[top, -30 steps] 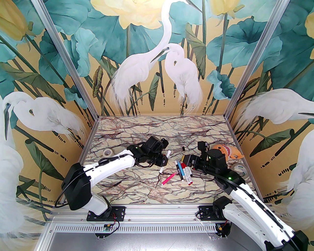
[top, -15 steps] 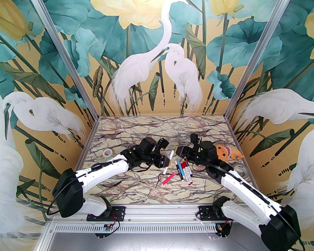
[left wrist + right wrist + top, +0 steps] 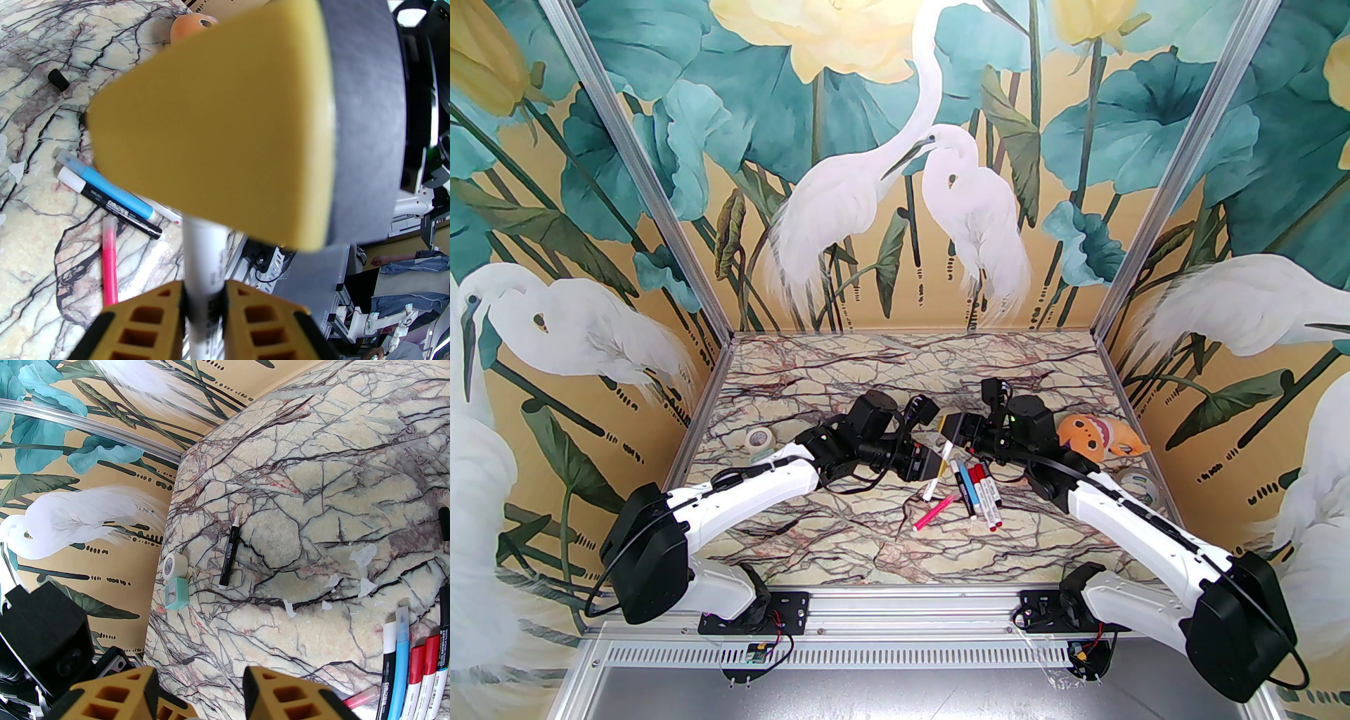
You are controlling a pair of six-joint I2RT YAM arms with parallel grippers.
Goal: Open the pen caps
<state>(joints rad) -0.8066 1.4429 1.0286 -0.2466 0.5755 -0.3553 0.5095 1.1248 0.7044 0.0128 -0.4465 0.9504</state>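
Note:
My left gripper (image 3: pixel 935 465) (image 3: pixel 204 299) is shut on the barrel of a white pen (image 3: pixel 931 488) (image 3: pixel 204 253), held slanted above the table. My right gripper (image 3: pixel 950 425) (image 3: pixel 200 676) sits at that pen's upper end. Its jaws stand apart, and its wrist view shows nothing between them. One of its yellow pads (image 3: pixel 218 123) hides the pen's top end and cap. Several capped pens (image 3: pixel 981 496) (image 3: pixel 411 666) lie in a row just right of the held pen, with a pink pen (image 3: pixel 935 512) (image 3: pixel 109 260) nearer me. A loose black cap (image 3: pixel 58 80) and an uncapped black pen (image 3: pixel 230 551) lie on the table.
An orange plush fish (image 3: pixel 1093 436) lies right of the right wrist. A tape roll (image 3: pixel 759 439) and a mint clock (image 3: pixel 175 593) sit by the left wall, and another tape roll (image 3: pixel 1142 489) is at the right wall. White scraps (image 3: pixel 364 555) dot the marble.
The right arm has swung left and back, bringing its gripper up to the top of the held pen. The left gripper shifted slightly right with the pen.

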